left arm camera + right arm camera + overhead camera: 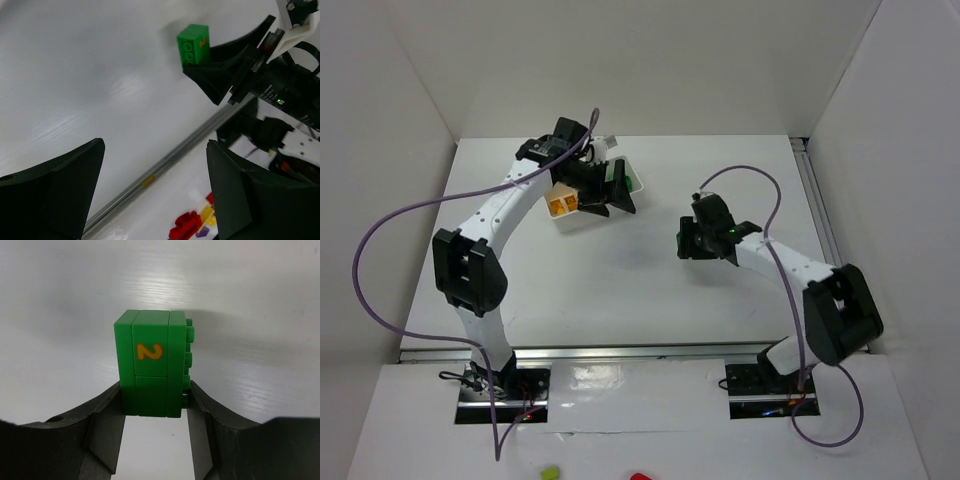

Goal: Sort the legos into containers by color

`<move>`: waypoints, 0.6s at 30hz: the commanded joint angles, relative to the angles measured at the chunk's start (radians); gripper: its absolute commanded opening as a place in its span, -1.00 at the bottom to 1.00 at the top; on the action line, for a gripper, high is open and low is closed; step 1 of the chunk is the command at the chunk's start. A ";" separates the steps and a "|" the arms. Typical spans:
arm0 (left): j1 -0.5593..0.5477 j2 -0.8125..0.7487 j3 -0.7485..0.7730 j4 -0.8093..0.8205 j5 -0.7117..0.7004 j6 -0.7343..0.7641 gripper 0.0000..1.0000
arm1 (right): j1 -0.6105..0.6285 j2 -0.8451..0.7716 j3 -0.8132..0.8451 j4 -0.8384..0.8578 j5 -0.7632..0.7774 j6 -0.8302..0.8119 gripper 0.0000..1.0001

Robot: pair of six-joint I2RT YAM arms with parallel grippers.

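White walls close in a white table [620,290], seen from above. The left arm [500,205] reaches out to the tray [570,222], and the right arm [790,265] stops well short of it, on the tray's right and nearer the arm bases. The tray lies partly hidden under the left gripper [155,145], whose fingers [55,190] stand wide apart with nothing between them. The tray compartment farthest from the right arm holds orange legos [563,205]; the other compartments cannot be read. The right gripper [152,405] is well apart from the tray and pinches a green lego [150,355] by its lower end. This piece is upright, has a yellow 2 on one face, and is lifted off the table.
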 commanded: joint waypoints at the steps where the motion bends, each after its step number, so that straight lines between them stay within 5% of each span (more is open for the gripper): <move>1: -0.003 -0.003 -0.041 0.107 0.317 -0.004 0.87 | -0.014 -0.172 -0.011 0.113 -0.143 -0.125 -0.02; 18: -0.092 0.136 -0.096 0.309 0.444 -0.061 0.85 | -0.014 -0.206 0.075 0.042 -0.336 -0.128 -0.02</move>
